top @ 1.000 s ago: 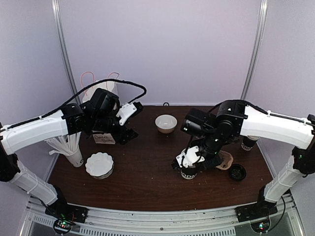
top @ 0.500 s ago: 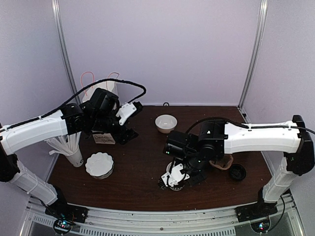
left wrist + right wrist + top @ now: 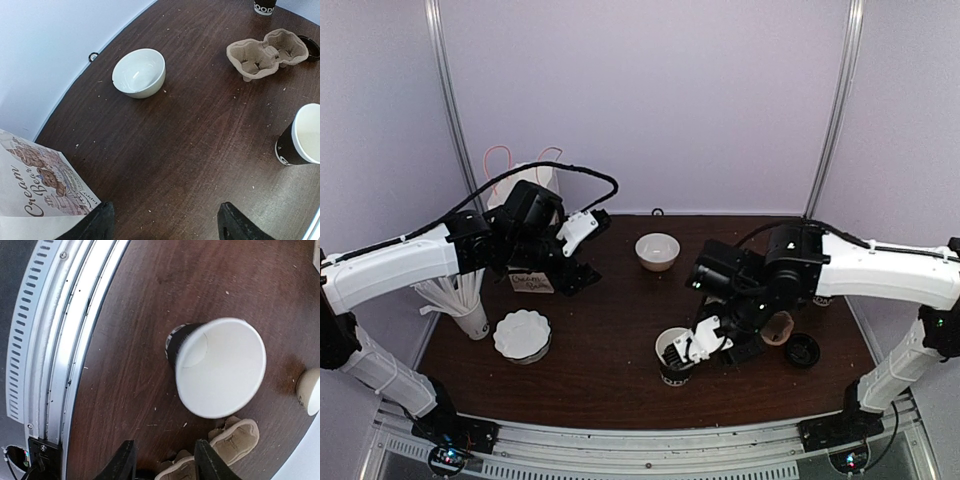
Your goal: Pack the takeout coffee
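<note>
Black fingers of the right hand stand partly apart with nothing between them, well above the dark wooden tabletop near its front edge. Just beyond the fingertips is a lidless black cup with its white inside showing. Whether a finger touches it cannot be told. Close beside this hand lies a brown pulp cup carrier, and to the carrier's right a loose black lid lies flat.

The takeout coffee, black with white lettering, stands toward the right side of the tabletop, beyond the carrier and well apart from both hands. From above, the right arm hides most of it.

The left hand is spread wide and empty, hovering at the back left just beside a printed paper bag. A white bowl sits between the two arms at the back. At front left are a stack of white fluted papers and a cup of white straws.
</note>
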{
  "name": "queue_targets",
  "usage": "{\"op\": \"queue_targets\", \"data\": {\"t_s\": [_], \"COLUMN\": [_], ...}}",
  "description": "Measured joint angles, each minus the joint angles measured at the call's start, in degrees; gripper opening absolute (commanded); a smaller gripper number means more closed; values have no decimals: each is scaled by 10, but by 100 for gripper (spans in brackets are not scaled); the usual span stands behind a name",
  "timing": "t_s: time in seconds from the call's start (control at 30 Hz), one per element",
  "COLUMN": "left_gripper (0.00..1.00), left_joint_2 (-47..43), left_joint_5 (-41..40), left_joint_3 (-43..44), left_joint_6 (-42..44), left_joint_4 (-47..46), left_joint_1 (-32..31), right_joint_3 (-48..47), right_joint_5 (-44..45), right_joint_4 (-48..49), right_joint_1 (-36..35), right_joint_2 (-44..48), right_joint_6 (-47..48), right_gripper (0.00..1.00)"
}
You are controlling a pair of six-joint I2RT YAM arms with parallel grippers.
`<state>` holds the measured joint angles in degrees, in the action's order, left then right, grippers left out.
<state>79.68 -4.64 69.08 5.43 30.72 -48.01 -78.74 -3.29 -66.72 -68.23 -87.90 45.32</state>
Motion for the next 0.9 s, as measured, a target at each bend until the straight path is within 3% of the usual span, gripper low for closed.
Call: {"op": "queue_targets", "data": {"t_s": [0.13, 0.2, 0.43, 0.6, 0.9], "left_gripper": [75, 75, 75, 75, 75], "left_joint_2": [0, 0, 0, 1, 2], "left_joint_5": [5, 7, 11, 11, 13], "left_joint_3": [0, 0, 0, 0, 0], "left_joint_6": [0, 0, 0, 1, 1], "left_joint_4": [4, 5, 6, 6, 7], "left_joint_1": [0, 0, 0, 0, 0], "right_joint_3": [3, 29, 221, 310, 389], "right_joint_5": [-33, -43, -62, -56, -17], "right_joint_4": [-14, -4, -2, -12, 29], "right_joint_1": [99, 165, 365, 416, 424], "right_joint_2": [69, 108, 238, 277, 268], "right_joint_6": [1, -1, 8, 31, 67], "right_gripper": [42, 36, 24, 23, 22]}}
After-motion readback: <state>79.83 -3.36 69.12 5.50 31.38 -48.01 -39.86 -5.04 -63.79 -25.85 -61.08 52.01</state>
